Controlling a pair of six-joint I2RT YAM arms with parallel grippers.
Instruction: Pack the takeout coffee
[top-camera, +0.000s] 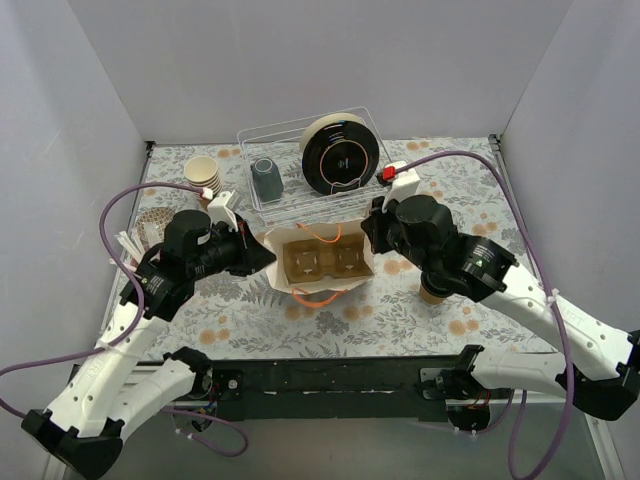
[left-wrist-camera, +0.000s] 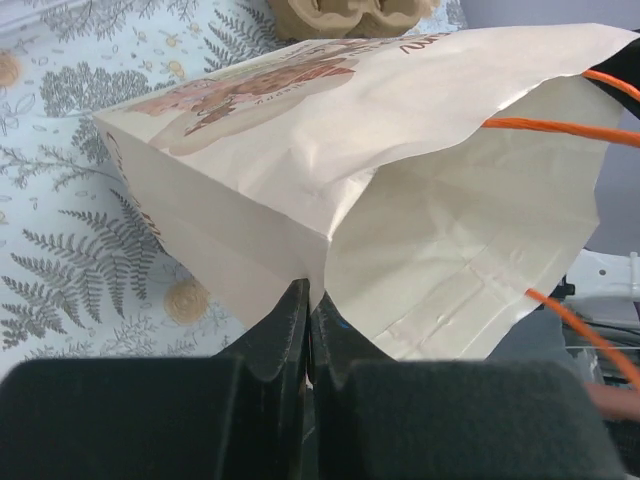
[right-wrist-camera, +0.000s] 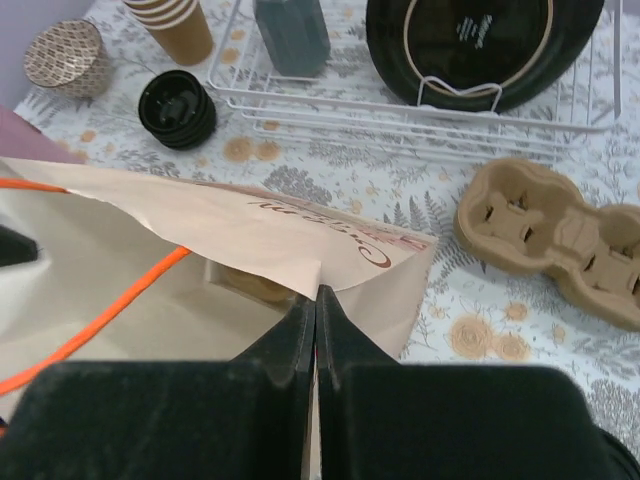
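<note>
A cream paper bag (top-camera: 322, 292) with orange handles stands open at the table's middle, with a brown cup carrier (top-camera: 322, 258) inside. My left gripper (top-camera: 265, 258) is shut on the bag's left rim (left-wrist-camera: 300, 240), fingertips pinched together (left-wrist-camera: 308, 295). My right gripper (top-camera: 368, 232) is shut on the bag's right rim (right-wrist-camera: 330, 262), fingertips pinched together (right-wrist-camera: 316, 295). A tan cup (top-camera: 432, 292) shows partly under my right forearm; its top is hidden, so I cannot tell whether it has a lid.
A wire rack (top-camera: 290, 205) at the back holds a grey-blue mug (right-wrist-camera: 292, 35) and a black plate (right-wrist-camera: 480, 40). A stack of lidless cups (right-wrist-camera: 175, 25), stacked black lids (right-wrist-camera: 178, 100) and a patterned bowl (right-wrist-camera: 62, 55) stand back left. A second carrier (right-wrist-camera: 560, 230) lies right of the bag.
</note>
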